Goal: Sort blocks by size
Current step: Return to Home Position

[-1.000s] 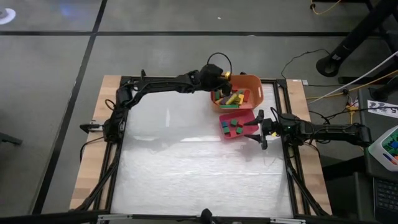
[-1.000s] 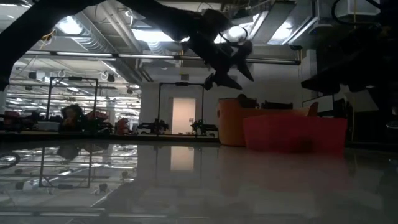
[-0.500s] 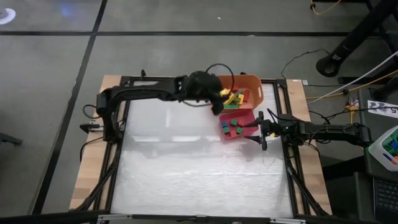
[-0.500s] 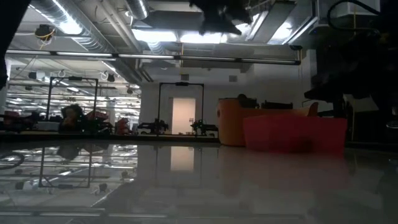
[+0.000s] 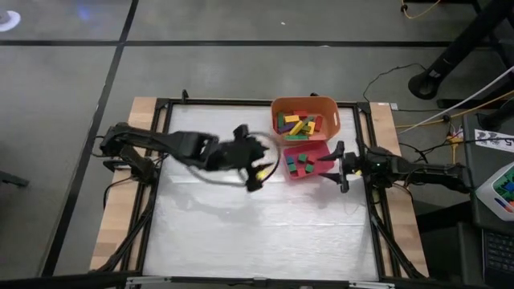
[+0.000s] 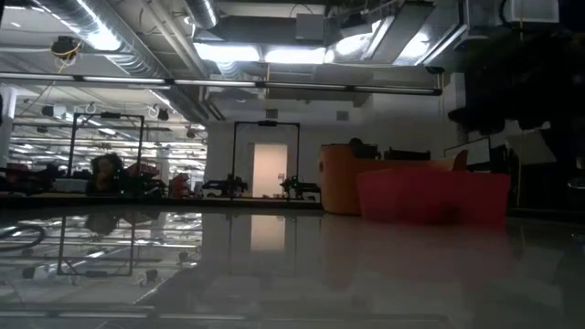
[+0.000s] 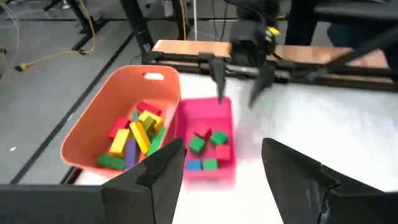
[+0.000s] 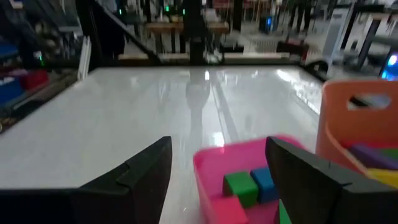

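Long wooden bars (image 5: 299, 124) lie in the orange plastic bin (image 5: 306, 100); small wooden cubes (image 5: 303, 163) in the pink-red square tray (image 5: 313, 175).

Left end effector (image 5: 257, 168) over bare white worktop (image 5: 241, 225), fingers apart, empty. Right end effector (image 5: 337, 167) just beside the tray, fingers apart, empty.

Risk: right arm pulling away clips the tray wall and spills cubes.

No legible writing.

L end effector (image 5: 259, 167) open, arm stretched; R end effector (image 5: 337, 166) open.

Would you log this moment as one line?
left end effector open over table | right end effector open beside pink tray | blocks sorted
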Robot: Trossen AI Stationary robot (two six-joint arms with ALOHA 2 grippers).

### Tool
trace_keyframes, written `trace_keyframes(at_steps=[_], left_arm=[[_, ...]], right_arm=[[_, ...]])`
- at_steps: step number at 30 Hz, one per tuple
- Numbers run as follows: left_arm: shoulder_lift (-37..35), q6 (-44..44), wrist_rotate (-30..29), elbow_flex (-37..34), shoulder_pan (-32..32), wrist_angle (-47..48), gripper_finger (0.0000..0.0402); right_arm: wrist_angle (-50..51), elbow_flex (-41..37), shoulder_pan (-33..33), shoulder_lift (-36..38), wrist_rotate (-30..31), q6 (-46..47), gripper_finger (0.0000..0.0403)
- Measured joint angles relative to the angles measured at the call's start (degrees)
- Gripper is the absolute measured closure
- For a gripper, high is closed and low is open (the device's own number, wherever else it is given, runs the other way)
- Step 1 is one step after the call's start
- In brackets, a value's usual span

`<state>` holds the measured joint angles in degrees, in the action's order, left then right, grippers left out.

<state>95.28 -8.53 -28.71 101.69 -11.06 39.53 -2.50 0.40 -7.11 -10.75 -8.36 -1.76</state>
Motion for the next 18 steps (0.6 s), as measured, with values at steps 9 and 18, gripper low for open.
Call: trace_keyframes(at_steps=[9,18], left_arm=[[-5.4,-11.4,-24.3,0.0,-13.9,15.5,0.0201],[-9.1,-36.7,-36.4,0.0,-20.6,44.5,0.0199]], right_arm=[[-0.1,0.0,0.0,7.1,0.0,0.0,0.0146],[-0.1,0.0,0.0,7.4,0.0,0.0,0.0145]])
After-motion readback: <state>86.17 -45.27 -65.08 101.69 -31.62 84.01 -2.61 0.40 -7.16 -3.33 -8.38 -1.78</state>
